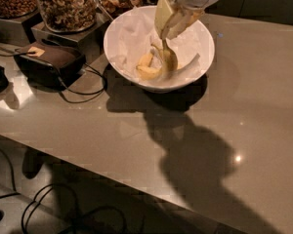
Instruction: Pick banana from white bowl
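gripper (170, 32) over bowl (112, 39), clenched on banana (170, 60) | banana hangs upright just below it, low end near bowl's paper, apparently because it is gripped at its top | other bananas (147, 72) lie below-left

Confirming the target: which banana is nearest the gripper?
The upright banana just below the gripper, in the white bowl; the other two bananas lie flat beside it.

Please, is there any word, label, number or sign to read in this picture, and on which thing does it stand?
None can be read.
The small tan tag on the dark box shows no legible marks.
The glass jars, the white bowl and the gripper above the bowl carry no visible text.
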`<state>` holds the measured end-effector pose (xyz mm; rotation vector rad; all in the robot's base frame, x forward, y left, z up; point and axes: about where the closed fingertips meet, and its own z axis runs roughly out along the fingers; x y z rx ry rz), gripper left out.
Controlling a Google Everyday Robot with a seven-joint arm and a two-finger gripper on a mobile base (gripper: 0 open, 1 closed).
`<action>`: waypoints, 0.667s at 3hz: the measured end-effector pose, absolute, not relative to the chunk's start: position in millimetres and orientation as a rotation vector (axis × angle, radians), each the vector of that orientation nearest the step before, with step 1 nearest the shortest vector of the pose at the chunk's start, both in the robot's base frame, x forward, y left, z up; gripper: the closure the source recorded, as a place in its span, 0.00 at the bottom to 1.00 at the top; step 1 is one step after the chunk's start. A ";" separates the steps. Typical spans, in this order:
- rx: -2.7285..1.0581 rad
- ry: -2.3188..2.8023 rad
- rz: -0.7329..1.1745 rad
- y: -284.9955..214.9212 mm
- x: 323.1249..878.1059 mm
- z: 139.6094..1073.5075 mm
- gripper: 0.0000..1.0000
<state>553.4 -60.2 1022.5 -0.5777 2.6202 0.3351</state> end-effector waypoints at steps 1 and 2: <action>-0.542 2.594 0.346 -62.3 544.8 1046.9 1.00; -0.478 2.621 0.384 -68.6 524.3 1074.5 1.00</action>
